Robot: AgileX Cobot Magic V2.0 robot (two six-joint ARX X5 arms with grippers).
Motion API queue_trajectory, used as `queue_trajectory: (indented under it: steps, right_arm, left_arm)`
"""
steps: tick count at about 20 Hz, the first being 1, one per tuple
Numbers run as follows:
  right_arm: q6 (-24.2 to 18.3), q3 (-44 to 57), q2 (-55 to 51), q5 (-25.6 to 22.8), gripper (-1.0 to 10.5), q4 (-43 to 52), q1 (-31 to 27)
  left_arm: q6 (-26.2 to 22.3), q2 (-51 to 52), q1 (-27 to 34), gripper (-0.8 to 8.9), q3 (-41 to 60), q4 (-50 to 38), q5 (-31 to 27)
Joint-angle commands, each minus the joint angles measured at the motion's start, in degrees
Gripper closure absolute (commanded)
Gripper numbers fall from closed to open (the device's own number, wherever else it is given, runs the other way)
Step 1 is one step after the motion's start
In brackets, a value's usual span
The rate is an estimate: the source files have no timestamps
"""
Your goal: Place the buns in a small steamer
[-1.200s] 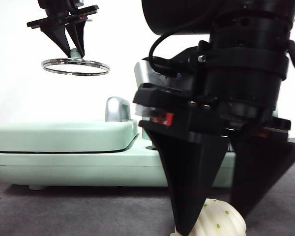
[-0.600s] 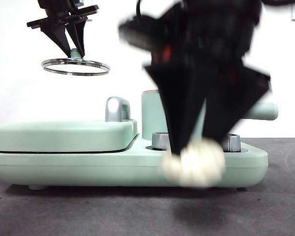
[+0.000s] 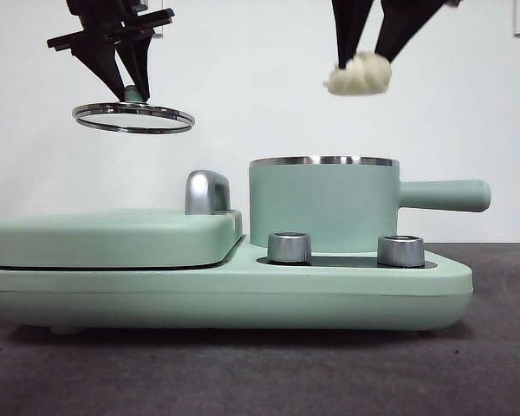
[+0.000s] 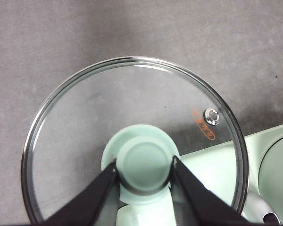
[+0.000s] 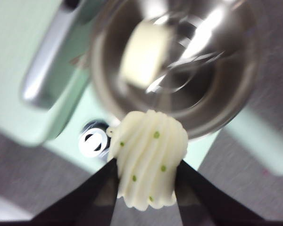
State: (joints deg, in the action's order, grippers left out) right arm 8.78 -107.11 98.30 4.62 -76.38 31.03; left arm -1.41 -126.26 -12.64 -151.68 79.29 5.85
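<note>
My right gripper [image 3: 360, 62] is shut on the pleated bun [image 3: 358, 75] with green specks [image 5: 147, 160], high above the small steamer [image 3: 322, 205]. The mint-green pot stands uncovered on its base, steel rim up, long handle [image 3: 442, 195] pointing right. Inside it, the right wrist view shows the smooth bun [image 5: 144, 55] lying on the steel bottom. My left gripper [image 3: 128, 87] is shut on the green knob [image 4: 144, 162] of the glass lid [image 3: 133, 116], held in the air at the upper left, over the closed griddle.
The flat mint-green griddle [image 3: 113, 238] with a chrome handle [image 3: 206, 191] fills the left of the base. Two chrome knobs [image 3: 289, 247] [image 3: 400, 250] sit in front of the pot. Grey table surface [image 3: 243, 373] lies in front.
My right gripper has lifted the pleated bun from the table at the front right up to a point above the pot. The left gripper and lid have stayed still.
</note>
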Motion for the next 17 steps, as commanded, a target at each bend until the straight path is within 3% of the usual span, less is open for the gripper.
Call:
queue_trajectory:
  steps: [1, 8, 17]
  right_arm:
    - [-3.5, -3.0, 5.1, 0.0, 7.8, 0.2, -1.1]
    - [-7.8, -3.5, 13.8, -0.2, 7.8, 3.7, -2.7]
    - [-8.8, -3.5, 17.7, -2.1, 7.8, 5.8, -2.8]
  left_arm:
    - [0.4, 0.3, -0.2, 8.07, -2.6, -1.1, 0.2]
    - [0.4, 0.3, -0.2, 8.07, -2.6, -1.1, 0.2]
    - [0.4, 0.3, -0.2, 8.07, -2.6, -1.0, 0.2]
